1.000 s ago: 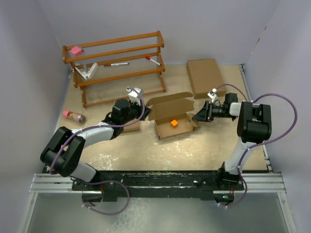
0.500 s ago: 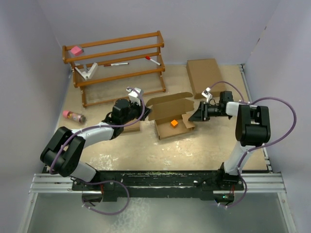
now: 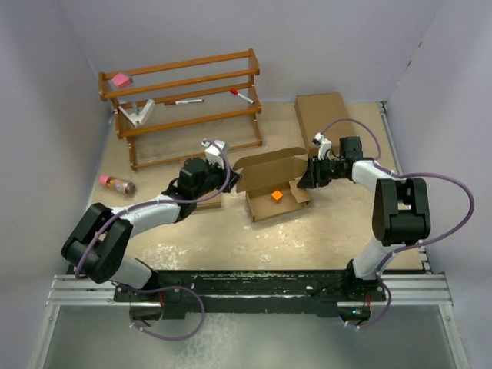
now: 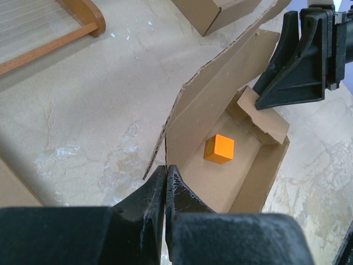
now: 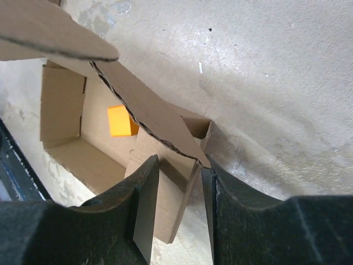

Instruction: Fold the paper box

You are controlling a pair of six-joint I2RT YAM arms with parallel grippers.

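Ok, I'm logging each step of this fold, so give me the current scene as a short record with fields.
paper box: open, lid raised, mid-table
contents: orange cube on the box floor
left gripper: shut, pinching the box's left lid corner
right gripper: jaws apart, straddling the right end flap
fold status: not yet closed
behind: wooden rack, flat brown box

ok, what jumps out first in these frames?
A half-folded paper box sits mid-table, lid up, an orange cube inside. The left fingers pinch the lid's left corner while the right fingers straddle its right end flap. A wooden rack stands at the back left.
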